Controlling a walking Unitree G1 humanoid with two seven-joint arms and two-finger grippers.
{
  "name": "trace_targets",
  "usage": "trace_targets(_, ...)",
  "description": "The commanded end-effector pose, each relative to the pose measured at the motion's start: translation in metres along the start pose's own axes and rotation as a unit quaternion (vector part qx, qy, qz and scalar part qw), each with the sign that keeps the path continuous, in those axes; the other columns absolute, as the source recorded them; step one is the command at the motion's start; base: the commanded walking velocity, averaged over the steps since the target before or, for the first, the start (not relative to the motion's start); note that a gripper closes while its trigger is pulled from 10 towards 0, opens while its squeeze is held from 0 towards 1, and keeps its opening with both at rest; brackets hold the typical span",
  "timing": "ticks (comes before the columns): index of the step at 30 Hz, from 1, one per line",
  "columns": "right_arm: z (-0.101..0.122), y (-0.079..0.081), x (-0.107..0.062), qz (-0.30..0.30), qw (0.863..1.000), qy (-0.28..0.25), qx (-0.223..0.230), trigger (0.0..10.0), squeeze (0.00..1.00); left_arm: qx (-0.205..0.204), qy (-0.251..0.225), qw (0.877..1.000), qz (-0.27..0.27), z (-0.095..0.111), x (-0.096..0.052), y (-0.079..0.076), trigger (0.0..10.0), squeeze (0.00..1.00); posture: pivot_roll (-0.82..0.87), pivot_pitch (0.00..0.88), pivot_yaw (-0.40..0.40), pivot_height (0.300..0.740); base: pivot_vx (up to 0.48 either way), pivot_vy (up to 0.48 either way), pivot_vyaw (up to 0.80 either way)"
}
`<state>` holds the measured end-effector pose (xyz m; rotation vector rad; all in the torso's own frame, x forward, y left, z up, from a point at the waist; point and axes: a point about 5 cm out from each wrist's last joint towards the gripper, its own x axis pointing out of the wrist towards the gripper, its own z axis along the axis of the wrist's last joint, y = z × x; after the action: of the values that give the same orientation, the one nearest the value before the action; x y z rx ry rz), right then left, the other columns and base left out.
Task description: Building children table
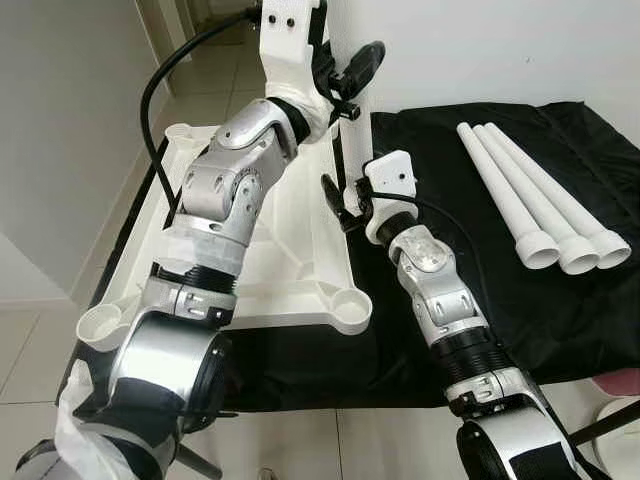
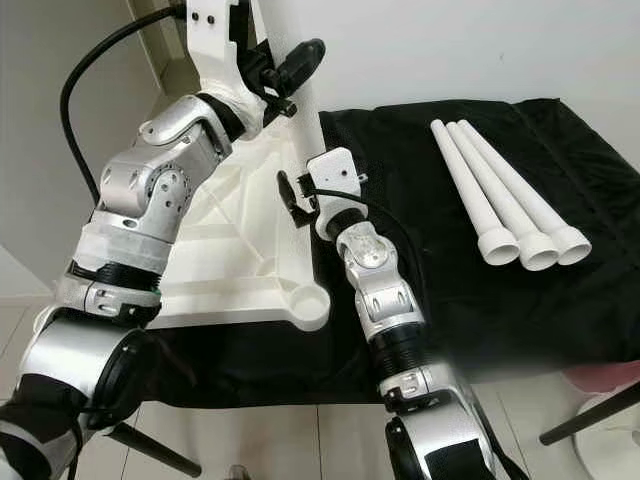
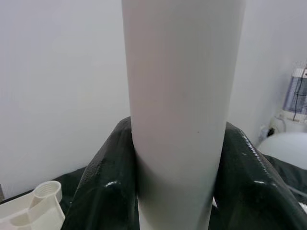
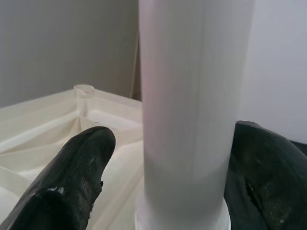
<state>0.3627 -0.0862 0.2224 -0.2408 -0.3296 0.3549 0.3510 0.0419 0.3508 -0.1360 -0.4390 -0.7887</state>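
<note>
From the head cameras I see a surface draped in matte black cloth (image 1: 480,300), wrinkled at the edges, with pale tiled floor (image 1: 30,360) at the robot's left and a plain white wall (image 1: 480,50) behind; I cannot tell what lies under the cloth; a pink-and-white object (image 1: 622,385) peeks in at the right edge, too cropped to identify.

The upturned white tabletop (image 1: 300,270) lies on the cloth, a glossy moulded plastic with raised ribs and round sockets at its corners; one near socket (image 1: 350,305) is open and hollow; a threaded corner socket (image 3: 48,191) shows in the left wrist view.

A smooth white cylindrical leg (image 2: 300,170) stands upright at the tabletop's right edge; the left claw (image 1: 350,75) is high on it, its black fingers (image 3: 105,191) clenched against both sides of the tube; the right claw (image 1: 340,200) sits lower on the same leg, near its flared base, and in the right wrist view one finger (image 4: 72,187) stands off from the tube with a gap, the other lying close beside it, so that claw reads as released.

Three more white legs (image 1: 540,200) lie side by side on the cloth, well apart from the tabletop, touching one another, their flared hollow ends toward the robot.
</note>
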Motion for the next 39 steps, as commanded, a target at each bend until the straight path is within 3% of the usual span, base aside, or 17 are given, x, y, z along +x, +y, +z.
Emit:
trace_targets(1,0.0,0.0,0.005,0.002,1.0,0.013,-0.011,10.0,0.0,0.006,-0.005,1.0,0.015,0.003,0.0,-0.003,10.0,0.0,-0.05,0.0,0.09,0.74,0.0,0.0,0.0)
trace_targets(7,-0.001,-0.002,0.011,0.005,0.999,0.031,-0.026,10.0,0.0,0.003,-0.004,1.0,0.009,0.002,0.0,-0.01,10.0,0.0,-0.05,0.0,0.087,0.74,0.0,0.0,0.0)
trace_targets(19,0.007,-0.004,0.018,0.01,0.999,0.018,-0.041,10.0,0.0,0.003,-0.003,1.0,0.004,0.002,0.0,-0.014,10.0,0.0,-0.05,0.0,0.082,0.74,0.0,0.0,0.0)
trace_targets(20,0.008,-0.003,0.018,0.012,0.999,0.016,-0.04,3.6,0.0,0.003,-0.003,1.0,0.004,0.002,0.0,-0.015,10.0,0.0,-0.05,0.0,0.082,0.74,0.0,0.0,0.0)
trace_targets(21,0.008,-0.003,0.019,0.014,0.999,0.016,-0.039,0.4,0.0,0.004,-0.003,1.0,0.003,0.002,-0.001,-0.015,10.0,0.0,-0.05,0.0,0.083,0.74,0.0,0.0,0.0)
trace_targets(22,0.008,-0.002,0.019,0.017,0.999,0.016,-0.035,0.0,0.0,0.004,-0.003,1.0,0.003,0.002,-0.001,-0.015,10.0,0.0,-0.05,0.0,0.085,0.74,0.0,0.0,0.0)
trace_targets(38,0.002,-0.005,0.016,0.0,1.0,0.029,-0.006,0.0,0.0,0.011,0.001,1.0,0.003,0.003,0.0,-0.014,10.0,0.0,-0.05,0.0,0.091,0.74,0.0,0.0,0.0)
trace_targets(39,0.001,-0.007,0.016,-0.016,0.999,0.034,0.004,10.0,0.0,0.001,-0.003,1.0,-0.004,0.003,-0.001,-0.015,10.0,1.0,-0.05,0.0,0.09,0.74,0.0,0.0,0.0)
